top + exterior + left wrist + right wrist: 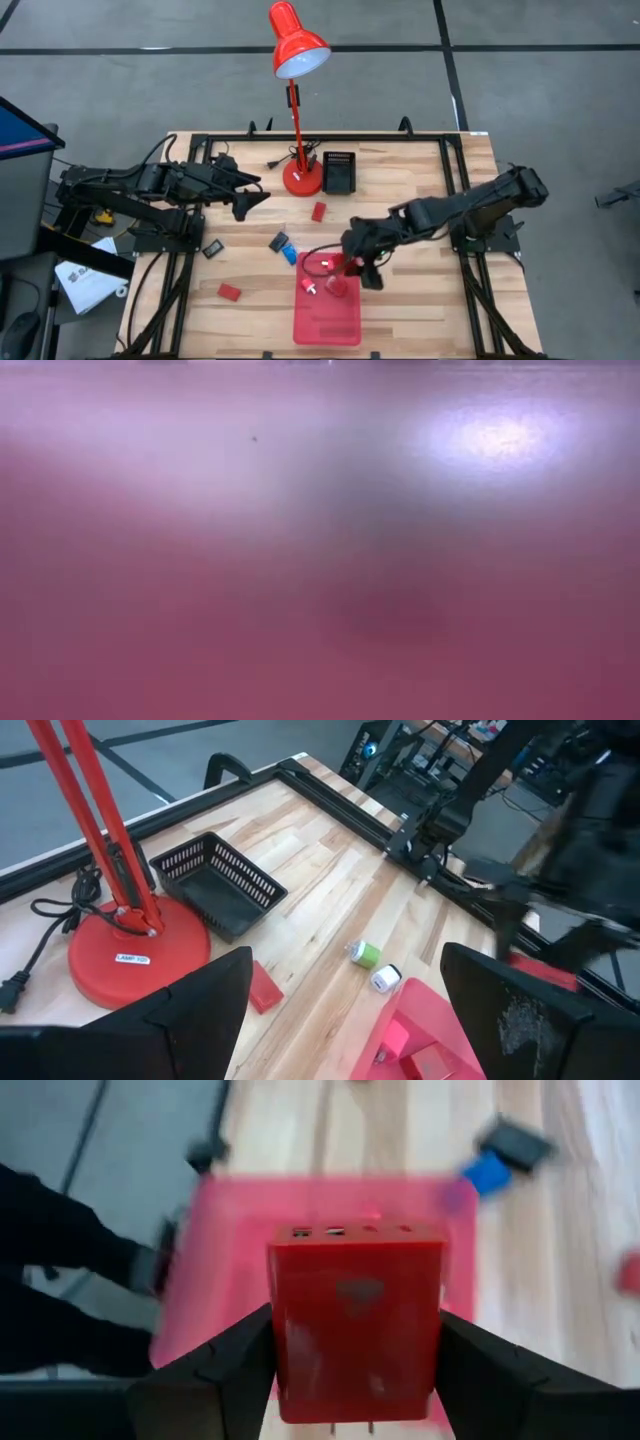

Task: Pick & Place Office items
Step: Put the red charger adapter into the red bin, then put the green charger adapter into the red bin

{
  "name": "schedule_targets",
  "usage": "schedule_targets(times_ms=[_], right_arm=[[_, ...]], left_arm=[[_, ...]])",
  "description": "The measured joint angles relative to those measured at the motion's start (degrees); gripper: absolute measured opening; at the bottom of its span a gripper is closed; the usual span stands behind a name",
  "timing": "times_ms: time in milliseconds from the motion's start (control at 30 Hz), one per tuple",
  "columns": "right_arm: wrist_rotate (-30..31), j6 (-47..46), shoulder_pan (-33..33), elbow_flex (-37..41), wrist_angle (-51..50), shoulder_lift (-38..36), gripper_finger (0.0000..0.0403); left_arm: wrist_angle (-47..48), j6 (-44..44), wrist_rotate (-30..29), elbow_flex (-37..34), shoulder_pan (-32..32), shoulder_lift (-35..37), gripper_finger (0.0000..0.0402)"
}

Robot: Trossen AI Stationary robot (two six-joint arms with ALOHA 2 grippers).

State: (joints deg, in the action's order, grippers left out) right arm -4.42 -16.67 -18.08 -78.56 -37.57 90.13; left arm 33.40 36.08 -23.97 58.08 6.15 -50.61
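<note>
Right tool clamps a red block over the red tray; left tool gapes wide near the lamp base; bench beneath.

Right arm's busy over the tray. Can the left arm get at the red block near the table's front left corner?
Probably yes: the left gripper is open and empty, and the red block lies alone on bare wood on its side, nothing between them.

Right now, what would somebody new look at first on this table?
Probably the tall red desk lamp standing at the table's far edge beside a black basket. Next, the right tool holding a red block over the flat red tray near the front edge. The left tool waits open, off to the lamp's left.
</note>
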Motion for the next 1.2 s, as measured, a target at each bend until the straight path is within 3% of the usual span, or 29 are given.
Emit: schedule_targets(times_ms=[267,433,733,900,1100,1200], right_arm=[[0.82,-3.01,-1.52,-8.71,-1.04,13.13,0.0211],[-2.54,-11.53,0.59,-8.99,-1.63,17.31,0.0239],[-2.32,-16.3,1.69,-9.1,-2.69,16.9,0.0259],[3.74,-19.97,1.84,-8.9,-11.76,14.8,0.0259],[13.22,-35.28,3.65,-6.87,-23.62,9.32,0.026],[14.99,-46.26,5.82,-4.95,-25.26,6.93,0.026]], left_arm=[[0.06,-1.7,2.39,0.0,0.0,0.0,0.032],[0.34,-2.62,5.44,0.0,0.0,0.0,0.032],[0.62,-3.96,6.42,0.0,0.0,0.07,0.032],[1.87,-3.96,6.41,0.02,0.0,1.16,0.032],[1.76,-3.83,6.05,0.04,0.0,2.64,0.032],[1.57,-3.43,5.06,0.04,0.0,2.73,0.032]])
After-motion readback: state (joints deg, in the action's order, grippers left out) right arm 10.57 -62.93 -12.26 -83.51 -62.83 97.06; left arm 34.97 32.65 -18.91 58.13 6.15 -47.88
